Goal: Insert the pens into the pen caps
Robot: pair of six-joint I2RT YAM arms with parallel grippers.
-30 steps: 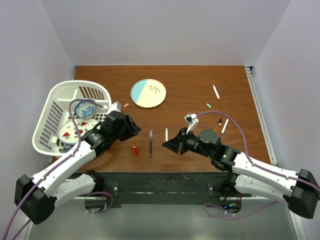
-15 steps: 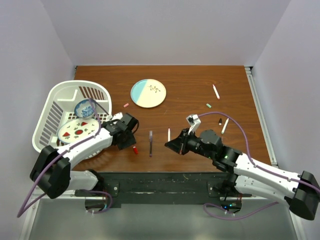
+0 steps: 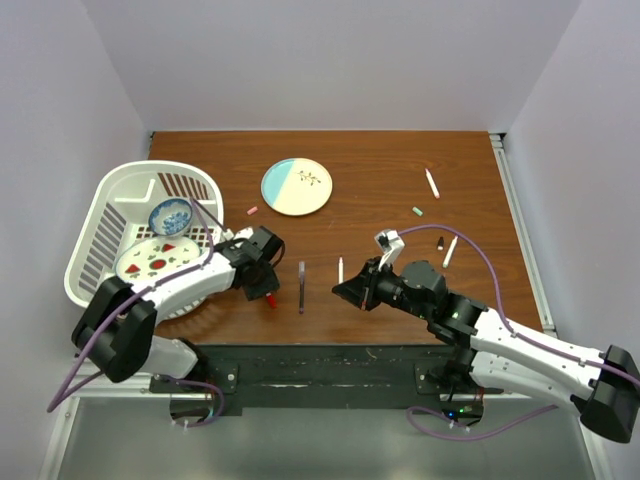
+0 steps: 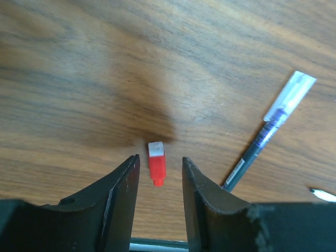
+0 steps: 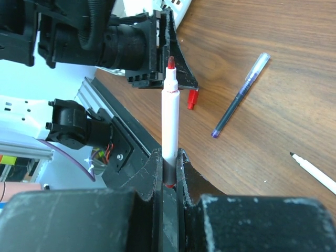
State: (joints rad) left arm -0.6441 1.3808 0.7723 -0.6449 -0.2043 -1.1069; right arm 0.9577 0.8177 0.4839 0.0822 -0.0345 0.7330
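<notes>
Left gripper [image 4: 159,158] is seen open, jaws moderately parted. The red pen cap [image 4: 156,167] is found directly between its fingertips on the wooden table [image 4: 79,63], long axis parallel to the finger faces, with a gap on each side. Right gripper [image 5: 169,168] is clamped on a white red-tipped pen [image 5: 169,115], tip pointed away towards that cap; the left arm is judged nearer.

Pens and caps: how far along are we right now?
Done: no pen in view wears a coloured cap. In hand: the right claw is shut on the red-tipped pen; the left claw is open, astride the red cap on the table. Left: joining that pair, then the dark pen, the far white pen, the near white pen, and the loose pink cap, green cap and black cap.
</notes>
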